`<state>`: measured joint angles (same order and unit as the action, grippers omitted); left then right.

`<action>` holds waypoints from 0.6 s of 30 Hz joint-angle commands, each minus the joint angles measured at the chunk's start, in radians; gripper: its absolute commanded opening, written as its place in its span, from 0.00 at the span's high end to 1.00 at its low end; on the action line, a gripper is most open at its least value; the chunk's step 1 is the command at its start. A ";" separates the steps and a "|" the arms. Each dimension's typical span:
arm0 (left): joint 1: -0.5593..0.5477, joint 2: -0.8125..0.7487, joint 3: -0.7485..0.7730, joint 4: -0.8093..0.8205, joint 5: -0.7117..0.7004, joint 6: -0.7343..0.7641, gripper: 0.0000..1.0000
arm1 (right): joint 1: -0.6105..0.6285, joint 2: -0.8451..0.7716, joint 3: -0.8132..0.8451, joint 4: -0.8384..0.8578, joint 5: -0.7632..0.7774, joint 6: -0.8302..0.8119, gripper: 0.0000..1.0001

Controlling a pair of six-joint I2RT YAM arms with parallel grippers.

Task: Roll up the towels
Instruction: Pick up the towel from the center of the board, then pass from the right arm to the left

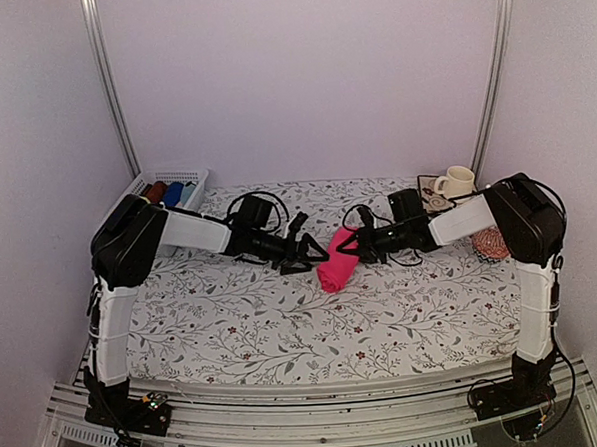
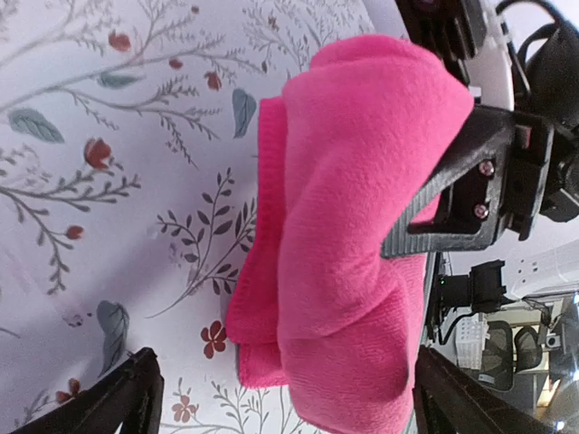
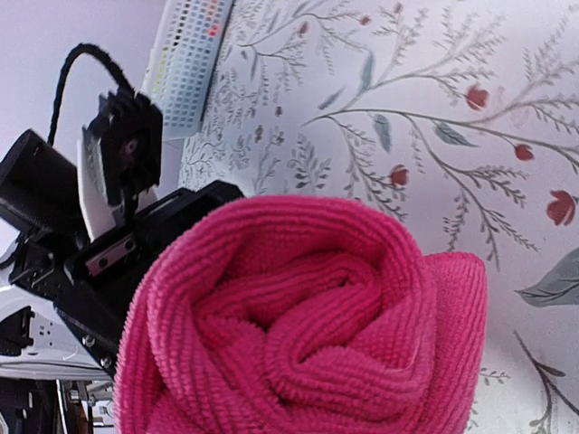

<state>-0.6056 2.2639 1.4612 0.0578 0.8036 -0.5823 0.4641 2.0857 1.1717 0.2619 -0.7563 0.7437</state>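
One pink towel (image 1: 337, 263) lies as a tight roll on the flowered table cover, between the two grippers. In the right wrist view the pink towel (image 3: 308, 325) shows end-on as a spiral and hides my right fingers. My right gripper (image 1: 344, 244) is shut on its far end; one of its black fingers (image 2: 448, 194) presses into the pink towel (image 2: 353, 199). My left gripper (image 2: 289, 407) is open wide, its fingertips (image 2: 127, 402) standing either side of the roll's near end, apart from it. In the top view my left gripper (image 1: 303, 255) sits just left of the roll.
A white basket (image 1: 181, 177) at the back left holds dark red and blue rolls. A cream cup (image 1: 459, 181) stands on a patterned mat at the back right, with a red-orange woven pad (image 1: 491, 243) near the right arm. The white basket (image 3: 194, 63) shows behind the left gripper.
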 commanded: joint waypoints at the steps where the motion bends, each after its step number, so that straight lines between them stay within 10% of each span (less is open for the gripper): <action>1: 0.035 -0.085 0.014 0.016 0.020 0.034 0.03 | -0.003 -0.118 0.055 0.013 -0.086 -0.112 0.96; 12: 0.025 -0.062 0.146 0.194 0.192 -0.097 0.03 | -0.002 -0.159 0.213 -0.174 -0.175 -0.289 0.95; 18: 0.026 -0.040 0.070 0.643 0.323 -0.380 0.03 | -0.002 -0.138 0.263 -0.233 -0.195 -0.342 0.94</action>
<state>-0.5724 2.2082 1.5742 0.3458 1.0130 -0.7422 0.4572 1.9514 1.3933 0.0887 -0.9051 0.4683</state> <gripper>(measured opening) 0.966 0.230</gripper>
